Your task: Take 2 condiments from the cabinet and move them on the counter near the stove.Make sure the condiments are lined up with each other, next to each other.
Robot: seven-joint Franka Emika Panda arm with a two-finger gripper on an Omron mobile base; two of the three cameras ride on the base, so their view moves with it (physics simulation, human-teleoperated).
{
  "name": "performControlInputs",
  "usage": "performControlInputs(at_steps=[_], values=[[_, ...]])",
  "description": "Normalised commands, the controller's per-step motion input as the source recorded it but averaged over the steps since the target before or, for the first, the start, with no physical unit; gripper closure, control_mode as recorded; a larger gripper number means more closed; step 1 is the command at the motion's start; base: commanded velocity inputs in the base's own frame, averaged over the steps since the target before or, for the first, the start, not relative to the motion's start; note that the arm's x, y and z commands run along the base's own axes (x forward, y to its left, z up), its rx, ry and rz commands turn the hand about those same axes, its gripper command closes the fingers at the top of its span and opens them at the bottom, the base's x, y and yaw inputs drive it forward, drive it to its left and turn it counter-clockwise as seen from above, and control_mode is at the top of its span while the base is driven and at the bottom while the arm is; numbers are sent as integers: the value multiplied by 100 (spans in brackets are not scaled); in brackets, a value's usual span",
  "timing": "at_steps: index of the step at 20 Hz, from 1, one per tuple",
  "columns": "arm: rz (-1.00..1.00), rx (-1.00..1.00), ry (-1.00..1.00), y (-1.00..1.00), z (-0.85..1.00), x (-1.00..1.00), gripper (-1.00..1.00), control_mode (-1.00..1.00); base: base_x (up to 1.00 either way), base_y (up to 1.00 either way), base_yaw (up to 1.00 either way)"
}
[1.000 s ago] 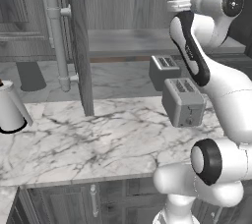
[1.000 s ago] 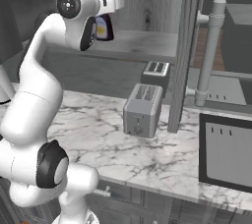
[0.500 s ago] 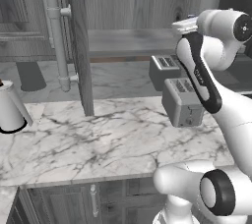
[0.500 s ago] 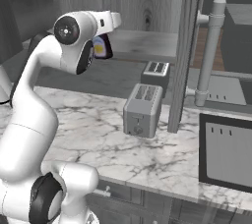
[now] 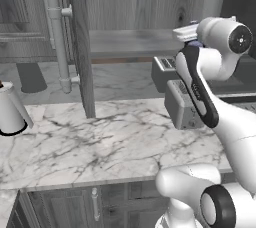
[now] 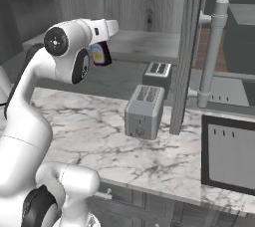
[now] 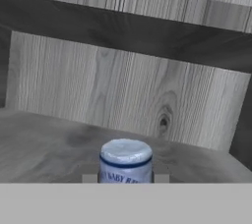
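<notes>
Hand: the hand [image 6: 101,52] pinches the condiment [image 6: 99,54], jaws pressed on its sides.
Condiment: held in the air at the cabinet shelf [image 6: 144,44], above the counter [image 6: 99,136].
Done: first condiment grasped.
Left: set it on the counter near the stove, fetch the second, line both up.
</notes>
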Motion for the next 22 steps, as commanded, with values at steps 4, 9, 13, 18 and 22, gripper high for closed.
performControlInputs(at_steps=[4,9,13,18,22], values=[[-18,0,0,0,0,-27,100,-100,0,0,0],[-13,0,0,0,0,-39,100,-100,0,0,0],[-2,0,0,0,0,-18,100,-100,0,0,0],[1,0,0,0,-5,-7,100,-100,0,0,0],[10,2,0,0,-9,-9,100,-100,0,0,0]])
